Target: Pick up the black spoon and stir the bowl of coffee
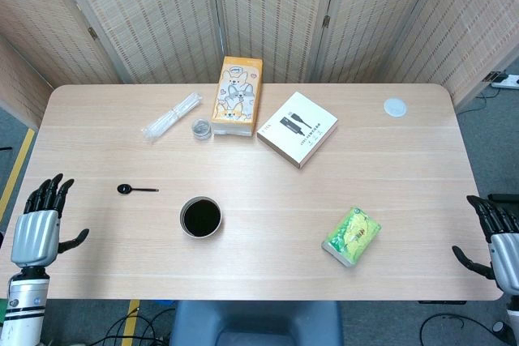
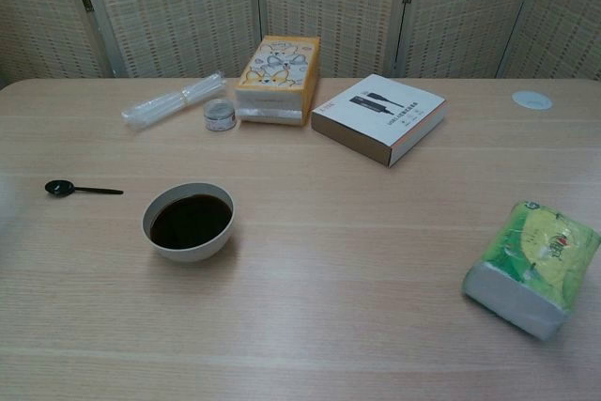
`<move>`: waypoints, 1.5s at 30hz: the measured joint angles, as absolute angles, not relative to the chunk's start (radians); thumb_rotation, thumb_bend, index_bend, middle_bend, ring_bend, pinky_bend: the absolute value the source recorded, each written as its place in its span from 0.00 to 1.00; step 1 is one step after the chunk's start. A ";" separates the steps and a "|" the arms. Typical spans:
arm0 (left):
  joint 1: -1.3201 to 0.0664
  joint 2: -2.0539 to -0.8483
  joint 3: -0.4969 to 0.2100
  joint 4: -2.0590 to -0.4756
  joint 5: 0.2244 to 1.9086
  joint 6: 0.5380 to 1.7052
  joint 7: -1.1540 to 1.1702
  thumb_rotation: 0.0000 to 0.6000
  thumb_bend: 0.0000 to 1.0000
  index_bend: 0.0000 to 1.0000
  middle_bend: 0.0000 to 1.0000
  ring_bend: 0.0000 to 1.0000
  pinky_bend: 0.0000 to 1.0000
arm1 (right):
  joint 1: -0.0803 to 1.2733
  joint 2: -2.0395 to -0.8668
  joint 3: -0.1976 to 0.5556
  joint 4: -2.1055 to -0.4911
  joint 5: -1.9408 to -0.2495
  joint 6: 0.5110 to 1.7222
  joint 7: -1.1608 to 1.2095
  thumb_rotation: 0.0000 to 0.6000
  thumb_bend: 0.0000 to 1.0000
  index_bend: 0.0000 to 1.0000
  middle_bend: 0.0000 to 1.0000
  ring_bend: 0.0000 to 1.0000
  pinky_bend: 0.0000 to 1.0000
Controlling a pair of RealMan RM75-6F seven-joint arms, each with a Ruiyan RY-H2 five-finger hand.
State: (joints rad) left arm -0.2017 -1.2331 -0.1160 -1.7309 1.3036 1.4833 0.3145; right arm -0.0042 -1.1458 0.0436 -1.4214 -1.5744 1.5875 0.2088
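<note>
A pale wood-grain table point(image 1: 389, 192) stands in front of folding woven-reed screens point(image 1: 268, 14), with grey floor showing at both ends. On it lie one black spoon point(image 1: 135, 190), one bowl of coffee point(image 1: 200, 217), one orange carton with a cartoon dog point(image 1: 238, 95), one white box picturing a cable point(image 1: 297, 128), one green tissue pack point(image 1: 352, 235), one clear plastic sleeve point(image 1: 172, 115), one small glass jar point(image 1: 200, 129) and one white round lid point(image 1: 395, 106) near the far right corner. The spoon lies flat just left of the bowl, apart from it, its scoop pointing left and its handle toward the bowl. The left hand point(image 1: 40, 224) hovers at the table's left edge, fingers spread and holding nothing, well apart from the spoon, which lies to its right and slightly farther back. The right hand point(image 1: 496, 237) sits off the right edge, fingers apart and empty, far from spoon and bowl
</note>
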 measured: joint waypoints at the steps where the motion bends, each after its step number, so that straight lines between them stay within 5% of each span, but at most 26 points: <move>1: -0.201 -1.234 -0.116 -1.730 1.303 1.483 0.314 1.00 0.22 0.13 0.06 0.01 0.14 | -0.005 -1.146 0.044 -1.420 -1.575 1.589 0.210 1.00 0.16 0.09 0.14 0.12 0.16; 15: -0.229 -1.232 -0.142 -1.715 1.324 1.457 0.297 1.00 0.22 0.21 0.13 0.12 0.16 | -0.009 -1.148 0.047 -1.411 -1.587 1.619 0.223 1.00 0.16 0.09 0.15 0.15 0.16; 23: -0.310 -1.238 -0.183 -1.657 1.316 1.347 0.262 1.00 0.22 0.34 0.44 0.43 0.61 | -0.002 -1.132 0.051 -1.424 -1.589 1.615 0.219 1.00 0.17 0.09 0.16 0.17 0.16; 27: -0.371 -1.243 -0.200 -1.613 1.300 1.254 0.250 1.00 0.22 0.39 0.54 0.53 0.74 | 0.004 -1.127 0.052 -1.426 -1.588 1.608 0.220 1.00 0.17 0.09 0.16 0.18 0.16; 45: -0.609 -1.435 -0.216 -1.330 1.175 0.937 0.288 1.00 0.22 0.45 0.95 0.90 1.00 | 0.022 -1.127 0.054 -1.398 -1.572 1.574 0.248 1.00 0.17 0.09 0.17 0.23 0.18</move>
